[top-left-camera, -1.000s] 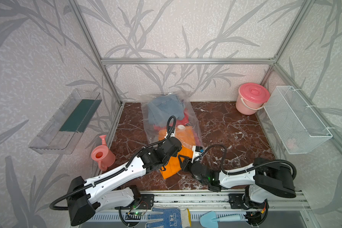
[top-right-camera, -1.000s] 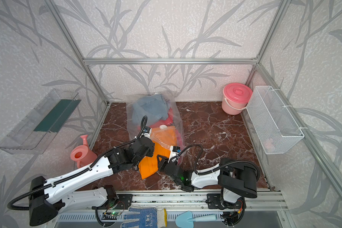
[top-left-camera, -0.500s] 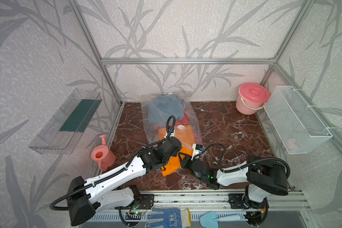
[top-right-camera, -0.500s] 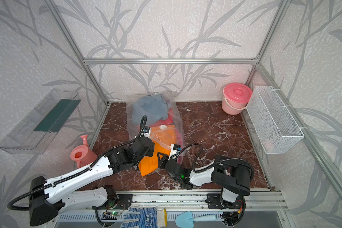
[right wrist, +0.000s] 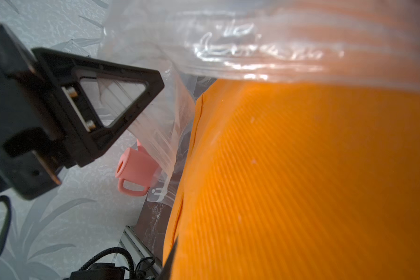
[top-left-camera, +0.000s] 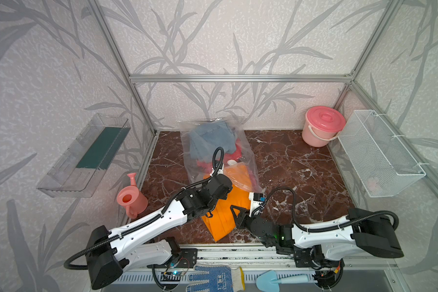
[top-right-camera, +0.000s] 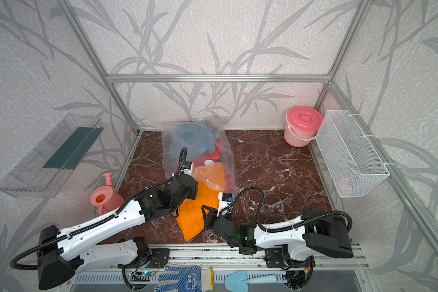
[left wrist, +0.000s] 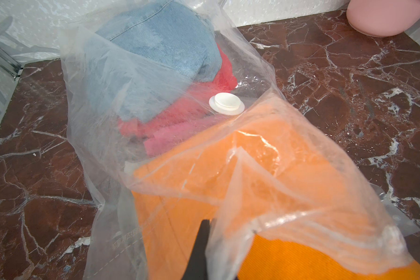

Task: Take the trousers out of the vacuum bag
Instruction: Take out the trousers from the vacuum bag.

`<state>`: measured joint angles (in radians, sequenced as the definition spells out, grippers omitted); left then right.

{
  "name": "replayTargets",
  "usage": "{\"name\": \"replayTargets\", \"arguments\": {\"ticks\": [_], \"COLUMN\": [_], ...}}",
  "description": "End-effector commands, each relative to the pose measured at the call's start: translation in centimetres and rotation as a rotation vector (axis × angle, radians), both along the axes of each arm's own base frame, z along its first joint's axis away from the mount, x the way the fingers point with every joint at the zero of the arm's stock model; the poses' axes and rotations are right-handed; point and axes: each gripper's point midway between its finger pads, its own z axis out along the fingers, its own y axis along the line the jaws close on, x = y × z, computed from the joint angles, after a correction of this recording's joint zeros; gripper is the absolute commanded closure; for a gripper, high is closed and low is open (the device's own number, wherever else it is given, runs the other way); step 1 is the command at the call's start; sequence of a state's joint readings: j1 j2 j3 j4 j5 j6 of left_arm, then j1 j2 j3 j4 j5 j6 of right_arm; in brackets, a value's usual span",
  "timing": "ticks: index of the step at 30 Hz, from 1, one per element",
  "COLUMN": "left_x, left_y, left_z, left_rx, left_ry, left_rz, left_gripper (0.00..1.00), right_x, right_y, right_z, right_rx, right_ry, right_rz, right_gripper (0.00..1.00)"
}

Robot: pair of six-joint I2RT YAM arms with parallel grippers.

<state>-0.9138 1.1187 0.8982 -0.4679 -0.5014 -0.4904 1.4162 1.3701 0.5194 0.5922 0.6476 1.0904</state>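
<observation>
Top view, right end effector (top-left-camera: 234,212) newly narrowed onto orange trousers (top-left-camera: 221,225), left end effector (left wrist: 205,240) clamping vacuum bag (left wrist: 95,109)

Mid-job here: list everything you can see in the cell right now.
vacuum bag: 1, clear, floor centre, toward the back wall
valve: 1, white, on the bag
orange trousers: 1, orange, partly out of the bag mouth
denim trousers: 1, blue, inside the bag, far end
red garment: 1, red, inside the bag
pink garment: 1, hot pink, inside the bag
bucket: 1, pink, lidded, back right corner
watering can: 1, pink, floor's left edge
wire basket: 1, white, right wall
tray: 1, clear, left wall
glove: 1, blue-dotted, by the front rail
trowel: 1, light blue, by the front rail
left gripper: 1, black, shut on the bag's film
right gripper: 1, black, at the orange trousers, grip unclear
</observation>
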Motion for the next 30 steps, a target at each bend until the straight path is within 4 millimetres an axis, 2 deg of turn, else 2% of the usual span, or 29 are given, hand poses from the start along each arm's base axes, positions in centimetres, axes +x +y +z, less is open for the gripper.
{"name": "replayTargets", "arguments": {"ticks": [1,10,16,21,30], "left_x": [0.5,1.5,2.6,3.5,5.0], "left_y": [0.4,0.6,0.9,0.8,1.1], "left_z": [-0.2,-0.9,-1.0,-2.0,-3.8], "left_rx": [0.003,0.021,0.024,0.016,-0.005], "left_ry": [-0.010,0.000,-0.003,0.019,0.067], "left_rz": [0.029,0.060,0.092,0.113,0.147], "left_gripper": [1.00,1.00,1.00,1.00,1.00], "right_x": [-0.4,-3.7,-3.9,-4.2,-4.2], "right_y": [-0.5,-3.1,-4.4,-5.3,-7.1], "right_z": [4.5,8.7,12.9,17.3,23.0], "right_rx": [0.065,0.023,0.030,0.023,-0.002], "right_ry": [-0.057,-0.126,-0.197,-0.268,-0.377], "right_rz": [-0.022,0.008,0.036,0.075,0.082], "right_gripper": [0.87,0.91,0.93,0.94,0.95]}}
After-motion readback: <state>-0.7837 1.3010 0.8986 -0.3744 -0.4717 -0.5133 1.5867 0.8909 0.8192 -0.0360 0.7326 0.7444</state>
